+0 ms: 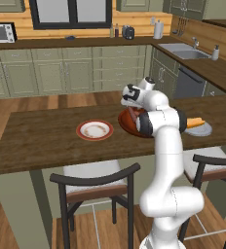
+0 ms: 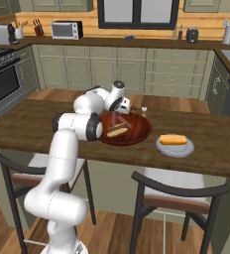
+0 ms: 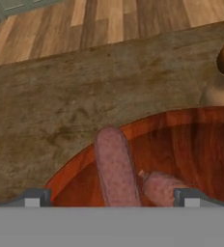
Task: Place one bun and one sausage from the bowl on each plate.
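Gripper (image 3: 109,197) wide open, empty, low over reddish-brown bowl (image 3: 191,125) on wooden counter (image 3: 61,96). Two sausages (image 3: 115,166) lying betw. fingertips (image 3: 34,198), untouched. Bun (image 2: 173,140) on grey plate (image 2: 186,149), well apart.

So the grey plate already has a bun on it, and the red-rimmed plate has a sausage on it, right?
Not quite. The grey plate does hold a bun, but the red-rimmed plate is bare, as the left base view shows. The sausages lie in the bowl.

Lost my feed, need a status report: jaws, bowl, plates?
Gripper open, low over two sausages in bowl. One bun in bowl, another on grey plate. Red-rimmed plate bare. Nothing blocking.
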